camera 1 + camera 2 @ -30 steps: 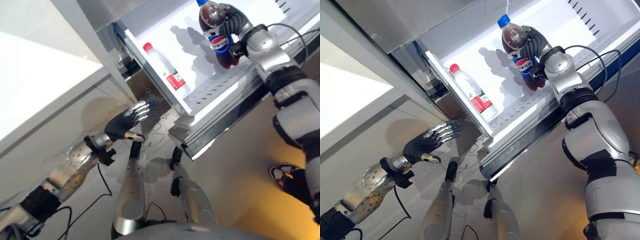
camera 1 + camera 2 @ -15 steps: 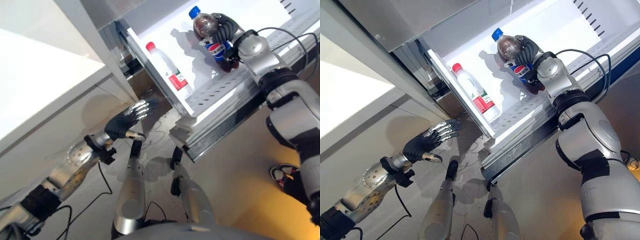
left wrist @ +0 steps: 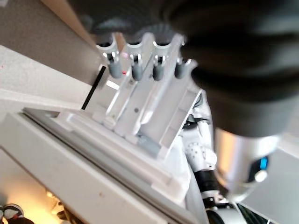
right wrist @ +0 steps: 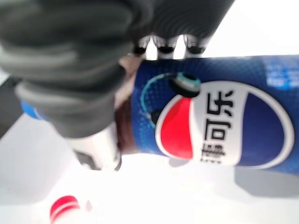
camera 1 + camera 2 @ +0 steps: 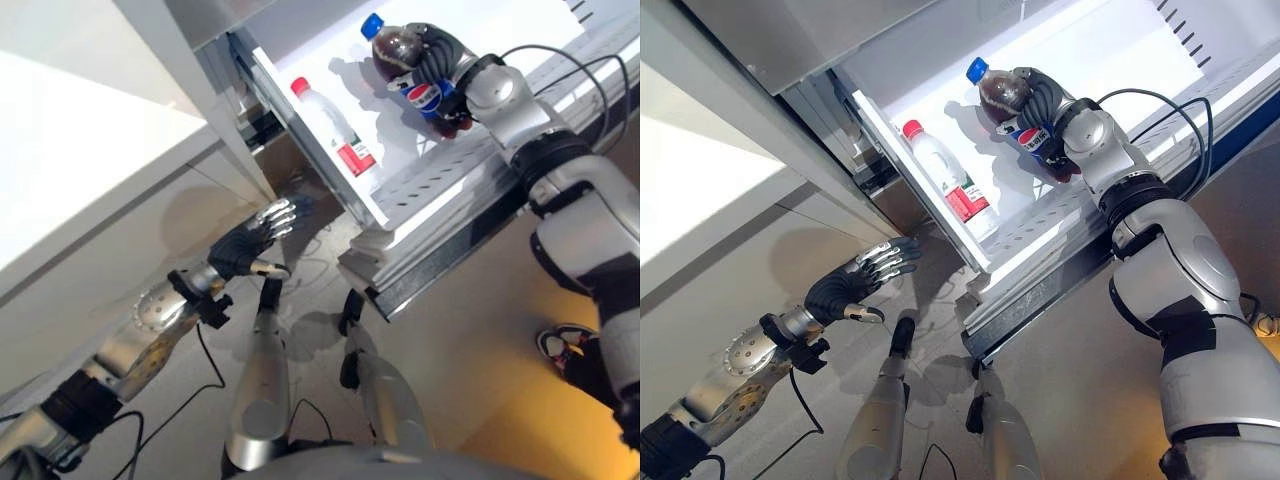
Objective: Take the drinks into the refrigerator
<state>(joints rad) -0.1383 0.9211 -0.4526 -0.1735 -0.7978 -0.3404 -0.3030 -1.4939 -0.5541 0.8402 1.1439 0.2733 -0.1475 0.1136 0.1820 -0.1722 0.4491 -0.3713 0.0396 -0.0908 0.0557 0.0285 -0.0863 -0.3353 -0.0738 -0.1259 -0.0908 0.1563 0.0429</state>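
Observation:
A cola bottle [image 5: 408, 70] with a blue cap and a blue label is inside the open refrigerator, over the white perforated shelf [image 5: 440, 175]. My right hand [image 5: 447, 55] is shut round its middle; the right wrist view shows the fingers [image 4: 161, 46] wrapped over the label [image 4: 219, 126]. A clear water bottle [image 5: 330, 130] with a red cap and a red label lies on the same shelf, left of the cola and against the refrigerator's left wall. My left hand [image 5: 250, 240] hangs low outside the refrigerator, fingers straight, holding nothing.
The refrigerator's front sill [image 5: 430, 255] juts out below the shelf. A white counter [image 5: 70, 150] runs along the left. A person's shoe [image 5: 560, 345] shows on the floor at the right.
My right hand has carried the cola bottle leftward and deeper into the refrigerator, closer to the water bottle. The left hand has stayed where it was.

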